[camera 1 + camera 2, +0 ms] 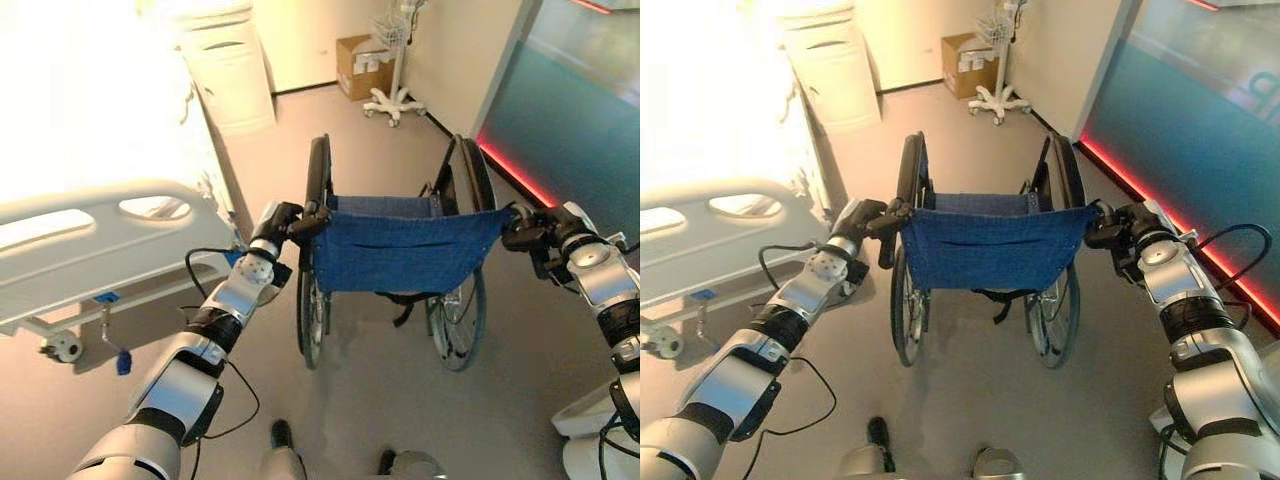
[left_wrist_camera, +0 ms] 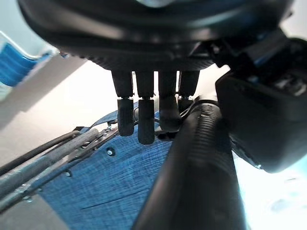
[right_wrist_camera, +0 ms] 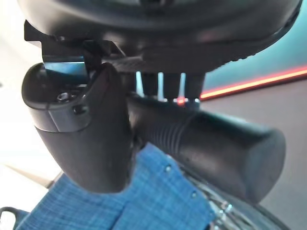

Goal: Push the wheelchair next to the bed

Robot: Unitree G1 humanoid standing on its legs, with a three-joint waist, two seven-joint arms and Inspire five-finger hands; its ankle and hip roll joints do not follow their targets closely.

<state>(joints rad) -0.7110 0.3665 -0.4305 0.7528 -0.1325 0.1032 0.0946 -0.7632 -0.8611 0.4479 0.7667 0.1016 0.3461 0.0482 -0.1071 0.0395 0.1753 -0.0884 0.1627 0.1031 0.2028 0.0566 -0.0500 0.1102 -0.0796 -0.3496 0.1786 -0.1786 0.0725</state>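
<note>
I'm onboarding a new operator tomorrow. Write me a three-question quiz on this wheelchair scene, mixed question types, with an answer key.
1. True or false: the open wheelchair with the blue fabric backrest already touches the white hospital bed.
2. Multiple choice: the left hand is A) open above the seat, B) curled round the black ribbed push handle, C) on a wheel.
3. Fill in: the right hand grips the other black push ____.

Key: 1 false, there is floor between them; 2 B; 3 handle.

The wheelchair [image 1: 400, 250] is showing a blue woven backrest [image 1: 405, 248] and black wheels. The bed [image 1: 90, 240] is looking white, the floor [image 1: 380, 400] grey-beige, the box [image 1: 362, 65] brown.
</note>
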